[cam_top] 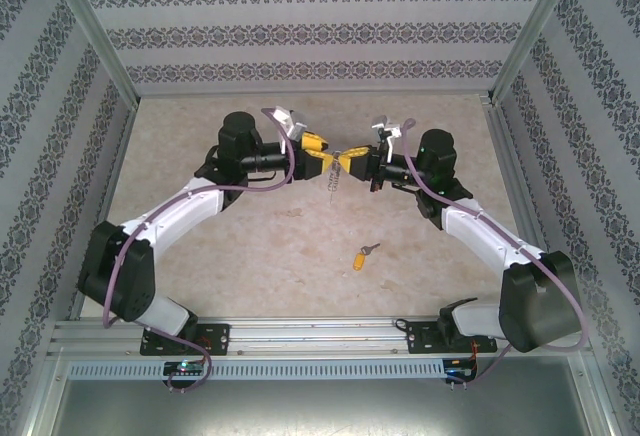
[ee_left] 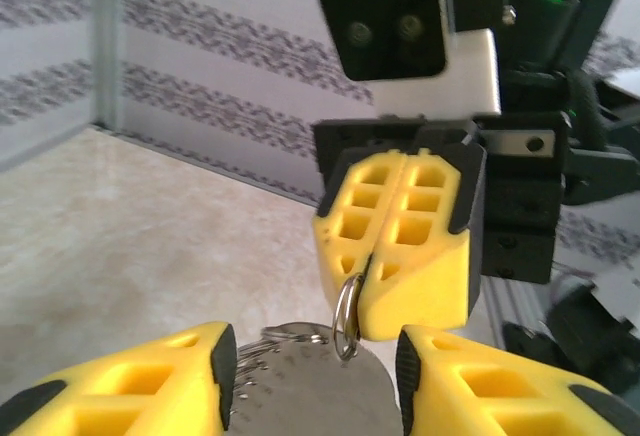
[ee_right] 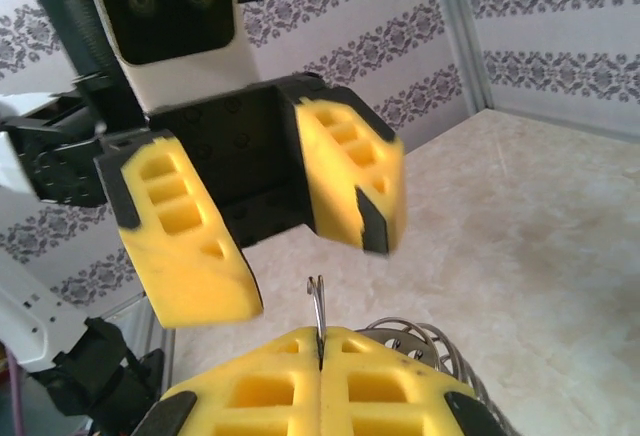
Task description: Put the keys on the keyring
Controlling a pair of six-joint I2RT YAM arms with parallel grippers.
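Right gripper (ee_left: 368, 286) clamped on keyring (ee_left: 290, 376) mid-air, left gripper (cam_top: 325, 162) apart beside it.
Key (cam_top: 365, 255) flat on bench (cam_top: 250, 246), below keyring, nearer right arm's base. Probably light, stiff, slick blade; take it by the plastic head.

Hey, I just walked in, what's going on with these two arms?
The right hand is shut on a thin ring of the keyring, holding it up in mid-air over the table. The left hand faces it with fingers open on either side of the hanging part, not gripping. The yellow-headed key lies on the table nearer the bases, untouched.
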